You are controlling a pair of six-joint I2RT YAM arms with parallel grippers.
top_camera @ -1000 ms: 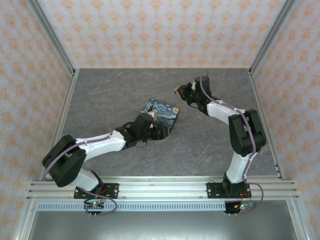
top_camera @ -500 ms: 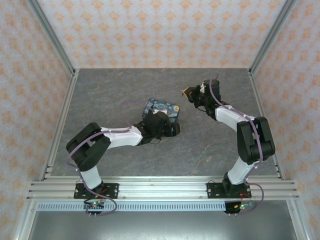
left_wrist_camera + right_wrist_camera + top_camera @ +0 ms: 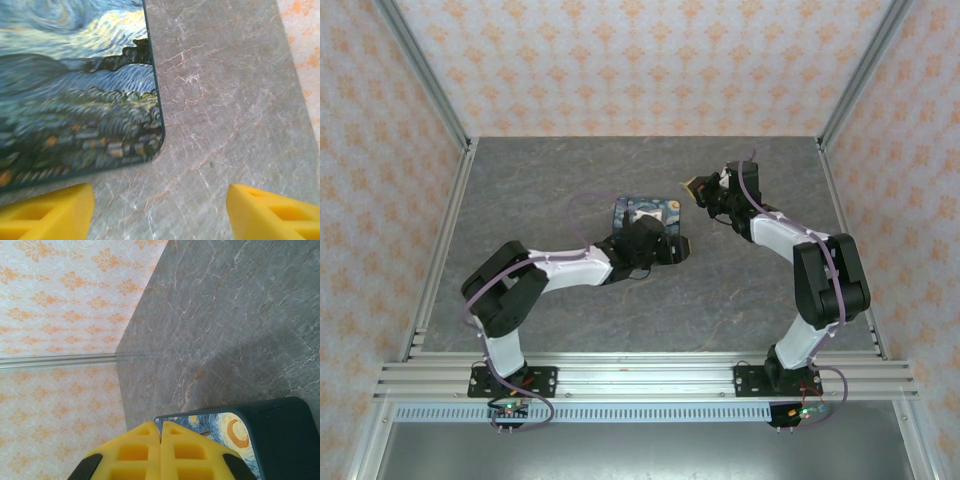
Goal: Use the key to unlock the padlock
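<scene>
Work cell seen from above and from both wrists. A box-like case (image 3: 642,211) with a swirling night-sky print lies near the middle of the grey marbled table (image 3: 540,180), lid side up and closed as far as can be seen; its contents are hidden. Where the padlock and the key are, and whether either is inside the case, cannot be told. The left gripper (image 3: 675,247) sits at the near right corner of the case. In the left wrist view its yellow fingers stand wide apart with nothing between them (image 3: 160,215). One finger lies just below the case's near edge (image 3: 75,90) and the other over bare table (image 3: 225,100) to the right of the rounded corner. Whether the nearer finger touches the case cannot be told. The right gripper (image 3: 697,185) is beyond the far right corner of the case, apart from it, pointing towards it. In the right wrist view its yellow fingers are pressed together along their whole length (image 3: 160,432), and no object can be seen between them. Past the fingertips in that view lie the dark teal side and the moon-printed top of the case (image 3: 270,425). Beyond the case, the table (image 3: 225,315) runs to the orange-patterned wall (image 3: 60,290).
</scene>
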